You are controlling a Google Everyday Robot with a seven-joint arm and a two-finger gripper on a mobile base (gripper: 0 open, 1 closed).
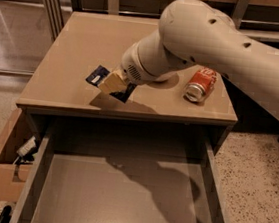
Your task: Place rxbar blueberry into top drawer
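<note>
The rxbar blueberry (97, 74) is a dark navy flat bar held in my gripper (113, 83), lifted a little above the front left part of the tan cabinet top (87, 42). The gripper is shut on the bar, with its tan fingers across the bar's middle. The top drawer (120, 192) is pulled wide open below the cabinet front, with a grey-beige bottom and nothing in it. The bar hangs just behind the cabinet's front edge, not over the drawer.
An orange-red soda can (200, 84) lies on its side on the cabinet top to the right. A white bowl is mostly hidden behind my arm. A cardboard box (3, 163) sits on the floor left of the drawer. Speckled floor lies to the right.
</note>
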